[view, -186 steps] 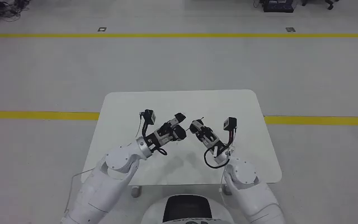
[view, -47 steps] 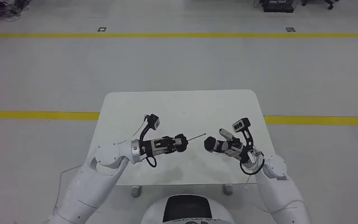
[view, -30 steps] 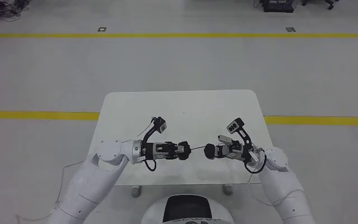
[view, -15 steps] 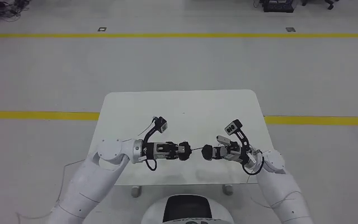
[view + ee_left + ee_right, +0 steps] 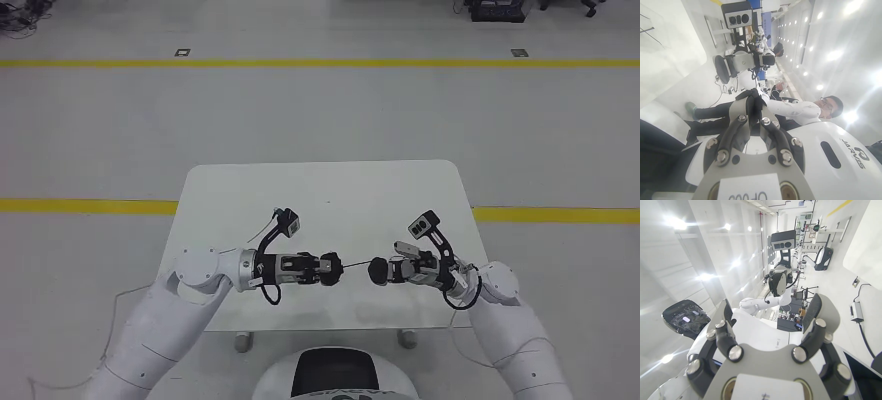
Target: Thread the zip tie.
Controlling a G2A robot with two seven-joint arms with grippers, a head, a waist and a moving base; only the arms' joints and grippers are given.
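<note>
A thin black zip tie (image 5: 353, 264) sticks out sideways from my left gripper (image 5: 333, 266), which is shut on it above the table's front half. In the left wrist view the fingers (image 5: 743, 106) are pressed together on the zip tie's black end (image 5: 750, 93). My right gripper (image 5: 376, 270) faces it at the same height, just past the tie's free tip. In the right wrist view this gripper (image 5: 770, 309) is wide open with nothing between its fingers, and the left arm's gripper (image 5: 779, 283) shows farther off.
Both arms hang over a white table (image 5: 400, 190) with rounded corners. Its front edge (image 5: 340, 326) lies a little below the grippers. Grey floor with a yellow line (image 5: 80, 205) surrounds it.
The grippers, close together at first, drew apart and lined up facing each other. In the last half second my right gripper backed slightly to the right; the left kept still with the tie.
</note>
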